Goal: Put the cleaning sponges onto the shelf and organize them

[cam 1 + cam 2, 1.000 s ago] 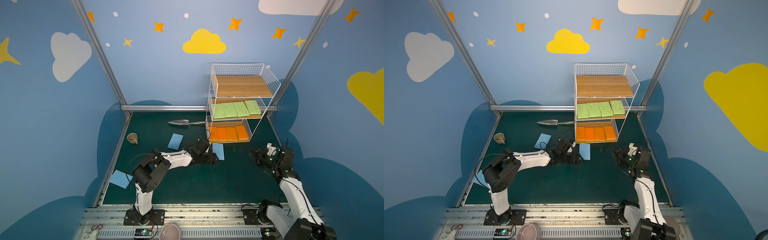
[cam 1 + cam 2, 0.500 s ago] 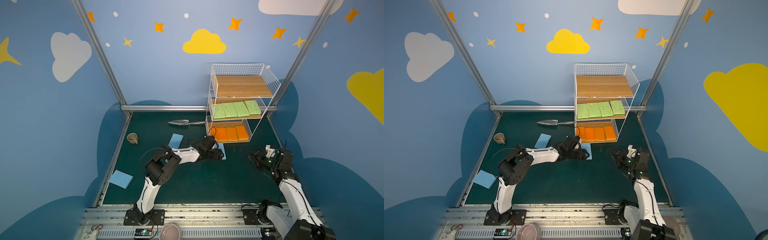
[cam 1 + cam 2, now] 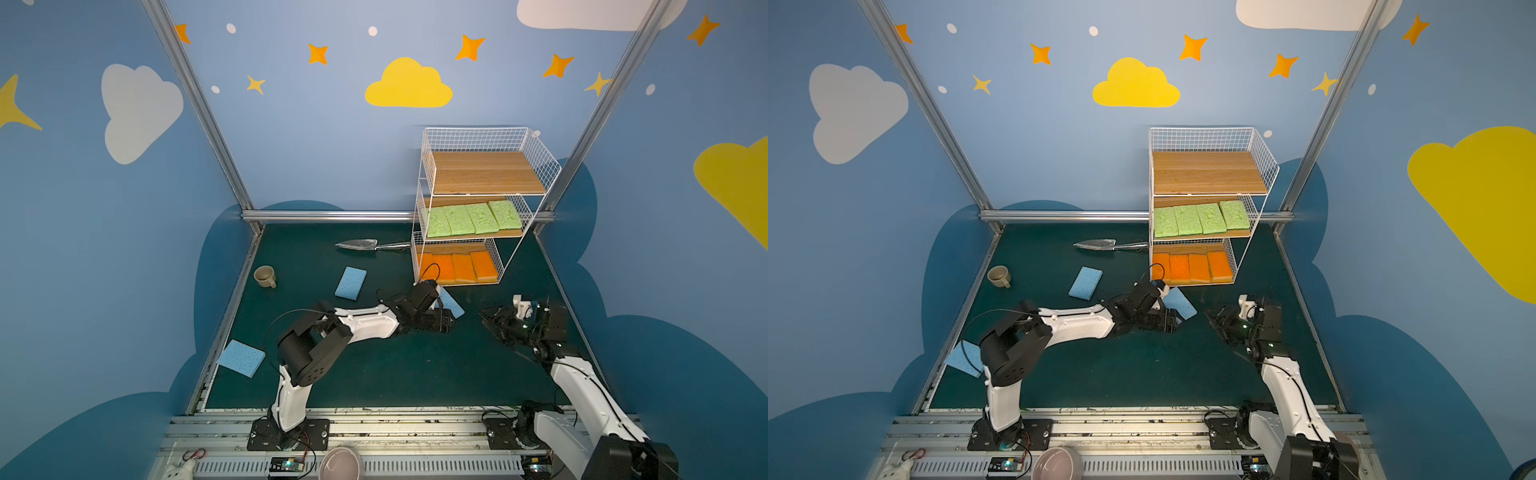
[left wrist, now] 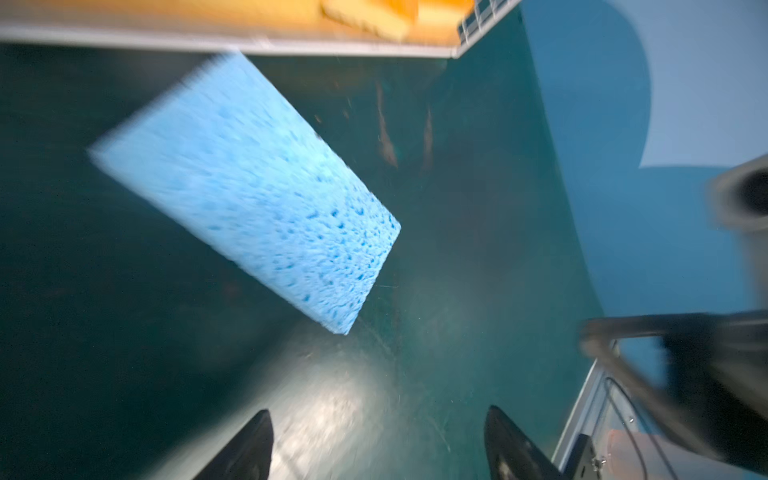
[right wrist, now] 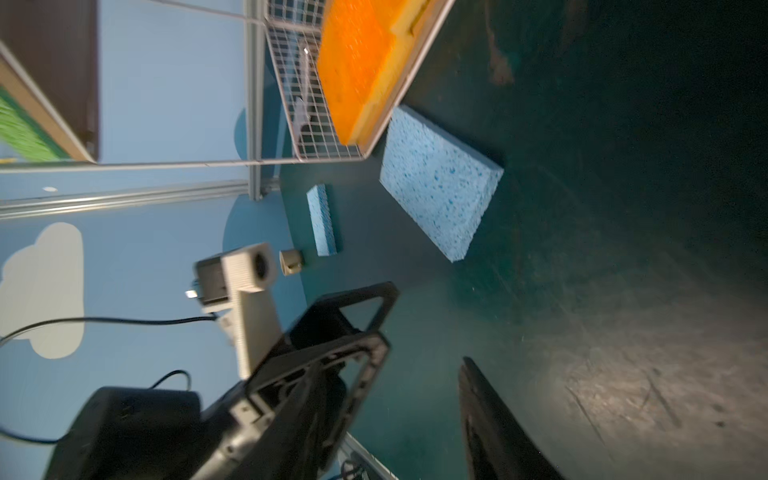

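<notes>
While the left hand (image 3: pixel 446 323) hangs low over the dark green worktop (image 3: pixel 395 374), its fingers (image 4: pixel 249 453) stand spread wide with only bare surface between them, so it grips nothing. A blue sponge (image 4: pixel 249 195) lies flat just ahead of those fingertips and off to one side, apart from them. Its far end lies close against the lowest front rail of the shelf (image 3: pixel 540 162), though whether the two touch cannot be told. In both top views this sponge (image 3: pixel 1181 307) shows partly from behind the hand's wrist, on the side toward the shelf. The right hand (image 3: pixel 496 328) faces the left hand across a short stretch of bare worktop, near it but not touching. Its fingers are part way apart and empty, and only one finger (image 5: pixel 490 415) shows clearly in the blurred right wrist view. A second blue sponge (image 3: pixel 351 282) lies flat beside the left forearm, on the side toward the back wall. A third blue sponge (image 3: pixel 241 357) sits beside that arm's elbow at the worktop's outer edge. Beyond both hands, the shelf's middle tier carries four green sponges (image 3: pixel 473 218) side by side and its bottom tier carries four orange sponges (image 3: pixel 459 268), while its top board is bare wood. A cup (image 3: pixel 264 276) and a metal trowel (image 3: pixel 359 244) lie on the worktop, well away from either hand.
</notes>
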### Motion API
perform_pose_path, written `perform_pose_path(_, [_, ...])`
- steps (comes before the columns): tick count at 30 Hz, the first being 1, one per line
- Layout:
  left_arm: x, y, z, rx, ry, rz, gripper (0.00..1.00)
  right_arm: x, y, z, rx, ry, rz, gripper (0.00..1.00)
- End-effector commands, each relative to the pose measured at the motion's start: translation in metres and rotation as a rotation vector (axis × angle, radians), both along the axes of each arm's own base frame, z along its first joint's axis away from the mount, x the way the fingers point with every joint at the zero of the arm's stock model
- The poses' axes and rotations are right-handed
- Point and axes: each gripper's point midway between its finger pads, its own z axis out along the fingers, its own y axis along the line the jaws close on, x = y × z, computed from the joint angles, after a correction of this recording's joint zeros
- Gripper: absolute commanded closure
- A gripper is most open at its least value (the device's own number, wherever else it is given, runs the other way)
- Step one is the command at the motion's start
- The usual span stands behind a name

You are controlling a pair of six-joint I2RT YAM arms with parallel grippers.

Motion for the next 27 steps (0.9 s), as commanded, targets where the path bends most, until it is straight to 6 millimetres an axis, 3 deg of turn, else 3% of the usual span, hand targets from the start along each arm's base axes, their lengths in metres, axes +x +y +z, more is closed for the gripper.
perform_pose_path(1, [-0.003, 0.026, 0.015, 0.025, -0.069, 0.027, 0.13, 0.010, 0.003, -0.014, -0.011, 0.069, -0.028, 0.50])
perform_pose_path(6, [-0.017, 0.081, 0.008, 0.087, -0.071, 0.103, 0.05, 0.024, 0.018, -0.037, 0.017, 0.130, -0.016, 0.52])
perform_pose_path(11, [-0.028, 0.130, -0.009, 0.133, -0.042, 0.201, 0.03, 0.036, 0.012, -0.057, -0.014, 0.149, -0.064, 0.54])
perform_pose_path(17, [-0.037, 0.163, -0.027, 0.198, -0.004, 0.262, 0.02, 0.046, 0.023, -0.076, 0.023, 0.208, -0.038, 0.55])
perform_pose_path(27, [-0.039, 0.191, -0.034, 0.232, 0.025, 0.312, 0.01, 0.062, 0.035, -0.094, 0.027, 0.252, -0.013, 0.61])
